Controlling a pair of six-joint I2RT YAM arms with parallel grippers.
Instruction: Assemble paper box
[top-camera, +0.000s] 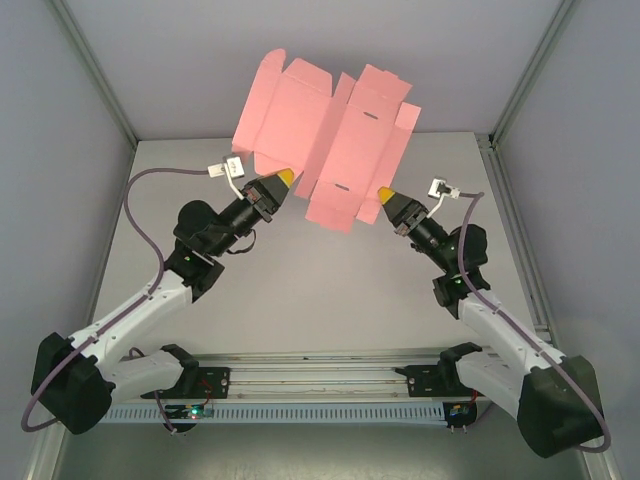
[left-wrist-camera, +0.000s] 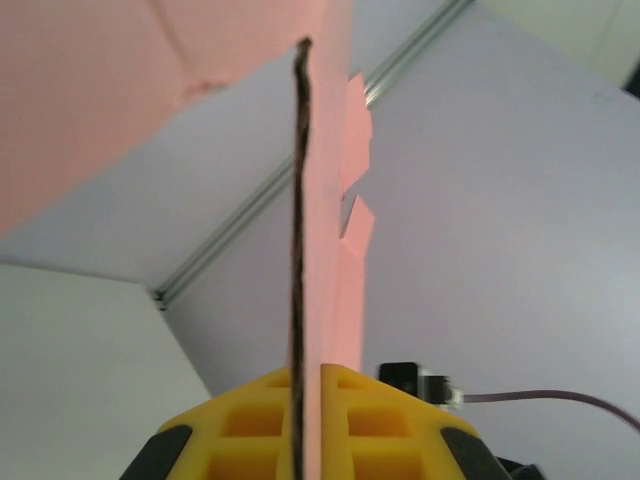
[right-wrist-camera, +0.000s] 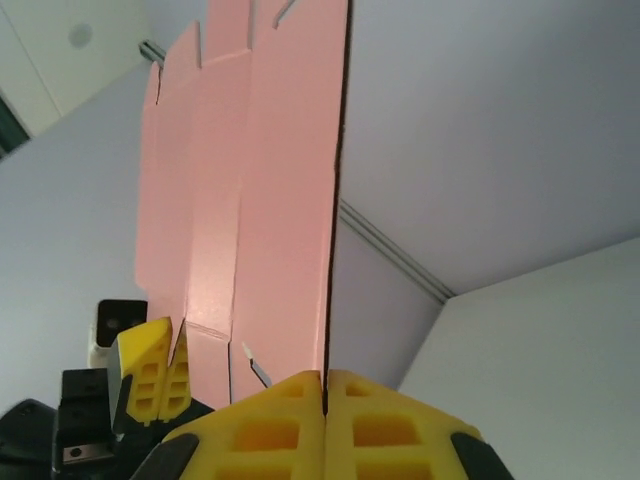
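The paper box (top-camera: 325, 135) is a flat pink die-cut sheet with flaps, held up in the air above the table between both arms. My left gripper (top-camera: 284, 177) is shut on its lower left edge; in the left wrist view the sheet (left-wrist-camera: 320, 250) stands edge-on, pinched between my yellow fingertips (left-wrist-camera: 250, 420). My right gripper (top-camera: 385, 194) is shut on the lower right edge. In the right wrist view the pink sheet (right-wrist-camera: 250, 200) rises from the closed jaws of that gripper (right-wrist-camera: 325, 385), with the left gripper's yellow fingers (right-wrist-camera: 150, 365) visible beyond it.
The grey table (top-camera: 320, 290) lies below the raised sheet, bounded by grey walls and metal frame rails (top-camera: 95, 75). Purple cables (top-camera: 145, 200) trail from both wrists.
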